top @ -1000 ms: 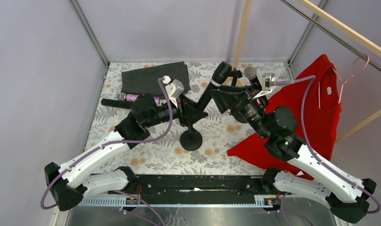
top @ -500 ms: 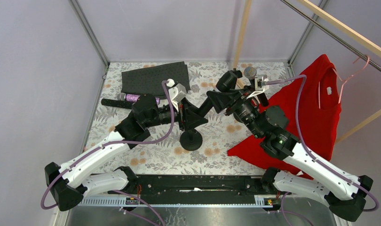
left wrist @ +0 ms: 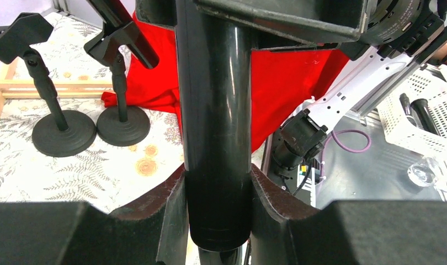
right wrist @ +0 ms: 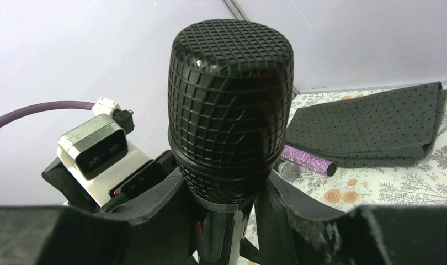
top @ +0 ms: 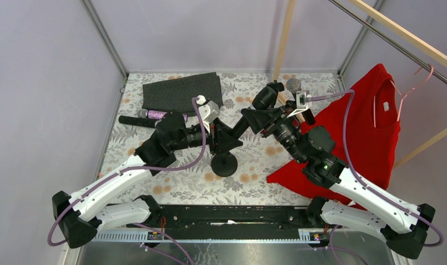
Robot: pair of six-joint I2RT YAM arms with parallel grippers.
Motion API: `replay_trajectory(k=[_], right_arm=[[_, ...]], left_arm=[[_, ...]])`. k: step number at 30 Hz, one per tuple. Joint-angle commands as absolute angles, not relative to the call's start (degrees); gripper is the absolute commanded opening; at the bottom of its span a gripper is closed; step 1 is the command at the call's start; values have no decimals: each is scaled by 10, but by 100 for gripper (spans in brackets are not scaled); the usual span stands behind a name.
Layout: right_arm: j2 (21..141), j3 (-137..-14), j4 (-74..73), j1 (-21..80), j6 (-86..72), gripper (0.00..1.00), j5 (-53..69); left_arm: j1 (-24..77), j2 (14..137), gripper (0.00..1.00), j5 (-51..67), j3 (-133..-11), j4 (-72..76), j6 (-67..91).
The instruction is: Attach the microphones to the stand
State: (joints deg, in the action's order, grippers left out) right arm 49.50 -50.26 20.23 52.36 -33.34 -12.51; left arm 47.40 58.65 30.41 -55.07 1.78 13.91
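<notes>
The left gripper is closed narrowly on the lower barrel of a black microphone. In its wrist view the two dark fingers press against either side of the glossy tube, which fills the gap between them. The right gripper grips the same microphone further up. Its own camera shows the jaws drawn in to the neck just under the dark mesh head, with the head bulging out over both fingers. From above, the microphone sits over the middle of the floral table, held off the surface between the two grippers. Its long axis runs on a diagonal, with the head toward between 1 and 2 o'clock and the tail toward between 7 and 8 o'clock. The round base of a stand rests on the table at 6 o'clock of the left gripper, close to it. The purple glitter microphone lies flat at 9 o'clock of the left gripper, with its long axis running from 3 to 9 o'clock. It lies just in front of a dark mat. A grey mesh head shows at 2 o'clock of the held head. A red shirt is draped at 3 o'clock.
</notes>
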Motion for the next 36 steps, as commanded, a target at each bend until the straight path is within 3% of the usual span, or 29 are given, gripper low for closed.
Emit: replay_trajectory(k=[1, 3, 6, 11, 17, 31, 36], right_arm=[[472, -485, 254, 521, -307, 0, -138], [459, -470, 267, 521, -290, 0, -150], [439, -461, 258, 521, -246, 0, -179], [400, -448, 221, 521, -179, 0, -225], [357, -431, 164, 521, -144, 0, -272], [287, -407, 91, 521, -141, 0, -301], [285, -404, 85, 521, -141, 0, -304]], left_arm=[[473, 558, 54, 278, -537, 32, 135], [473, 551, 69, 253, -533, 27, 135], [474, 538, 82, 197, -524, 18, 144], [474, 513, 93, 95, -493, 23, 183], [473, 514, 99, 39, -470, 12, 210], [481, 612, 95, -11, -544, -103, 167], [487, 609, 98, -58, -577, -145, 244]])
